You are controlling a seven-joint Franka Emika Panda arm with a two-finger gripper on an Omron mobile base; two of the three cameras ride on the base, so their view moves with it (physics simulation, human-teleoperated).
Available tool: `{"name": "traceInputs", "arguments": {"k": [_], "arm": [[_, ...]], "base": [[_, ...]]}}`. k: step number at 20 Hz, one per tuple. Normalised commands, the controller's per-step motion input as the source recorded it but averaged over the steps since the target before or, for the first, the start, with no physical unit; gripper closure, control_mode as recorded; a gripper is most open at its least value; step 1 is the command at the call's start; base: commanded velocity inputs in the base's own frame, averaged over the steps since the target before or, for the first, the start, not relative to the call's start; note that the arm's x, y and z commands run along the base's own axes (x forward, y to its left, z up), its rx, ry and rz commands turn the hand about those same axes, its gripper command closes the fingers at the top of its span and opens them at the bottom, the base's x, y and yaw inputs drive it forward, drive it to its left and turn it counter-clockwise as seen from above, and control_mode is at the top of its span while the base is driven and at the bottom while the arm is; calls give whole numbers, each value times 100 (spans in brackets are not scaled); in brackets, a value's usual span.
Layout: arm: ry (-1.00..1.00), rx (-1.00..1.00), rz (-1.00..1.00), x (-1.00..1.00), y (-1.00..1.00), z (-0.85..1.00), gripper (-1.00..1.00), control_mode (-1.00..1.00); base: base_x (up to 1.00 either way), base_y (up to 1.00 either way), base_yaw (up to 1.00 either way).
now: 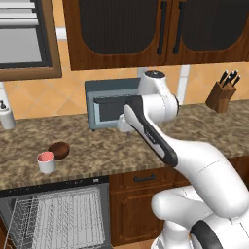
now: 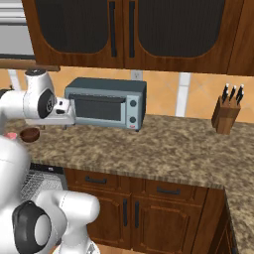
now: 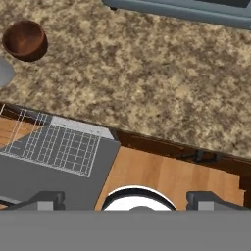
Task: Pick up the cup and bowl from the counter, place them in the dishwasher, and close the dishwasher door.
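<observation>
above the counter [image 1: 97,146], arm raised, end effector [image 3: 127,198] spread, facing down.

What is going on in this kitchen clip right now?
A white robot arm is reaching over the speckled granite counter, holding nothing; its jaws stand open. The small white cup with the pink inside and the glossy dark brown bowl sit side by side on the counter, above the dishwasher. Its dark grey door is open, with the wire rack exposed. Nothing has been loaded yet.
</observation>
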Motion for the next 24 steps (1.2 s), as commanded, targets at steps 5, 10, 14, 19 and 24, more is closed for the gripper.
{"name": "traceInputs", "arguments": {"k": [5, 10, 14, 19, 24], "arm": [[13, 0, 7, 56, 5, -6, -100, -100], [6, 0, 5, 51, 11, 0, -100, -100], [6, 0, 0, 33, 39, -3, -100, -100], [5, 0, 3, 13, 87, -10, -100, -100], [1, 0, 2, 4, 100, -45, -100, -100]], "base": [[0, 0, 0], [0, 0, 0], [0, 0, 0], [0, 0, 0], [0, 0, 0]]}}
